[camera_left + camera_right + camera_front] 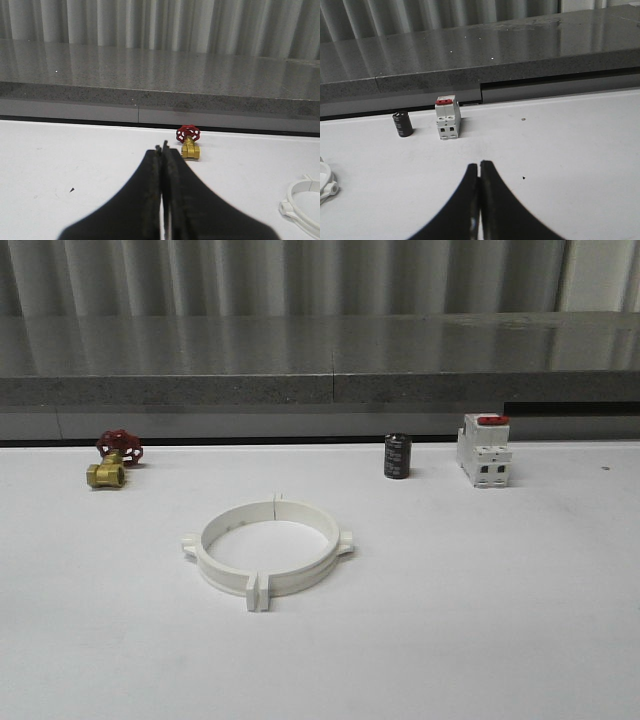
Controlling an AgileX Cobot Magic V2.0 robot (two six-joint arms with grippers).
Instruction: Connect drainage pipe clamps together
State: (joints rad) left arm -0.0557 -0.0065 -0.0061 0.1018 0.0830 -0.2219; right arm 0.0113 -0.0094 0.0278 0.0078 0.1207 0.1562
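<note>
The two white drainage pipe clamps [268, 548] lie on the white table, their flat end flanges meeting front and back so they form one ring, with a small ear on each side. An edge of that ring shows in the left wrist view [303, 206] and in the right wrist view [326, 183]. My left gripper [162, 148] is shut with nothing between its black fingers, and it sits over bare table short of the valve. My right gripper [479, 164] is also shut and empty, short of the breaker.
A brass valve with a red handwheel [113, 459] stands at the back left. A black cylinder [397, 456] and a white breaker with a red top [484, 449] stand at the back right. A grey ledge [320, 390] runs behind the table.
</note>
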